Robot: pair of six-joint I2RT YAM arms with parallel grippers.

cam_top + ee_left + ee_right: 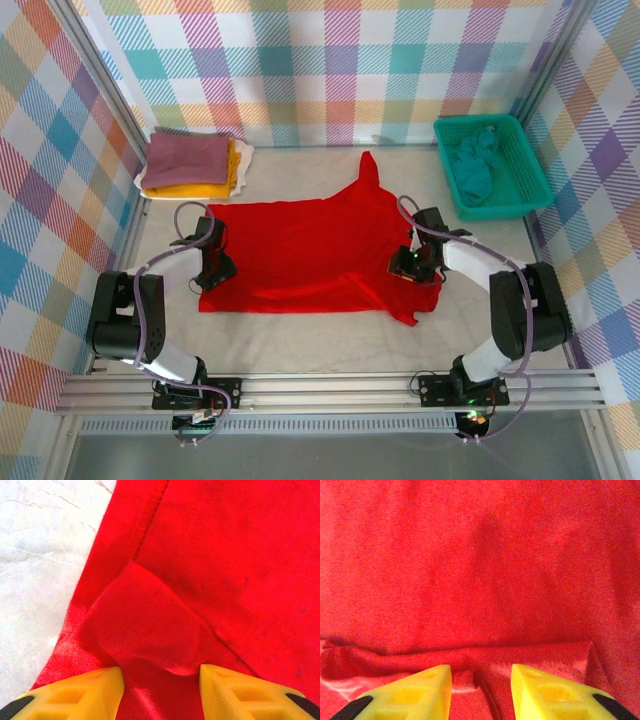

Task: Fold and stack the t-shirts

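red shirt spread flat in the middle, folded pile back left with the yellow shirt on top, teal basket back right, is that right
Not quite. The mauve shirt lies on top back left, with the yellow shirt under it; the top external view shows this. The rest holds: the red shirt is spread in the middle and the teal basket sits back right.

From above and behind the arm bases, the top camera looks down and forward over the whole counter [300, 345], with the bases along the bottom of its frame. Each wrist camera sits just behind its own tool and peers down from very close, with the left tool [160, 672] and the right tool [481, 669] at the lower edge of their frames. All three views share the red t-shirt [310, 250]. The left wrist looks at its edge with counter at upper left, and the right wrist at cloth further in.
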